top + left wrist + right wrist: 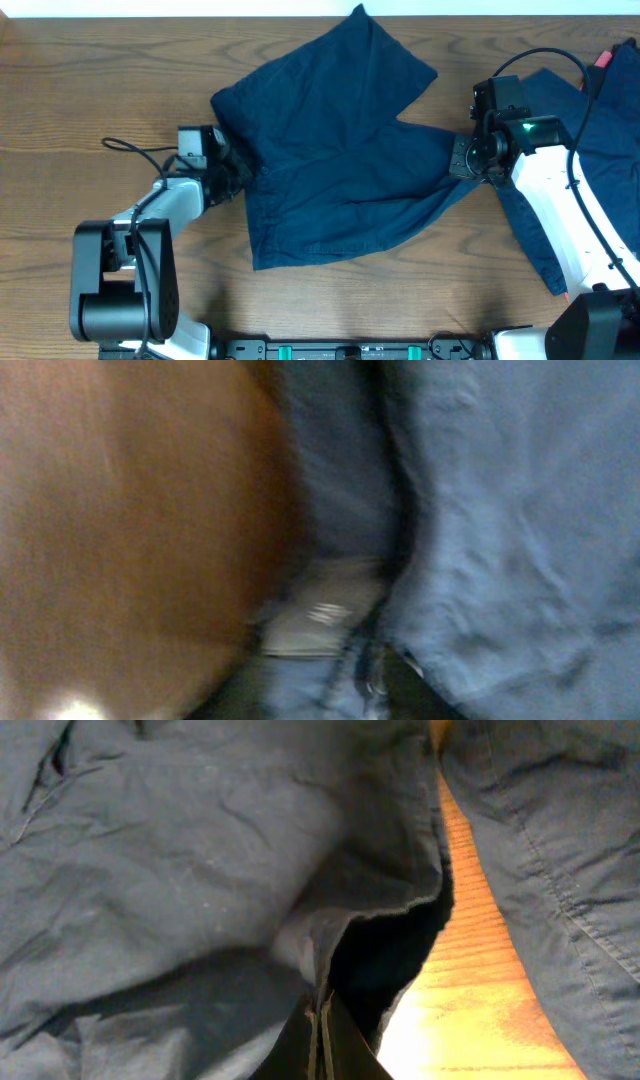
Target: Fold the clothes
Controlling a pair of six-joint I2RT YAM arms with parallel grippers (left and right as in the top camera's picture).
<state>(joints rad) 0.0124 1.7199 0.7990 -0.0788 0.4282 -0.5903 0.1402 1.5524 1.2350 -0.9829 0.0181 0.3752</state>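
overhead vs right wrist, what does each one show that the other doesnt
Overhead only: the whole navy garment spread out, the left arm at its left edge, a red object top right. Right wrist only: the right jaws shut on the garment's hem, a dark gap under the lifted cloth. Both: navy cloth and the wooden table.

Table: brown wood grain, partly covered by cloth.
Middle garment: dark navy, wrinkled, spread out, right end held up, with one corner reaching the far edge.
Left gripper: at that garment's left edge, touching the cloth; jaws cannot be made out.
Right gripper: at its right edge, where the cloth bunches toward it.
Second garment: same navy, far right, partly under the right arm.
Red object: small, far right corner.
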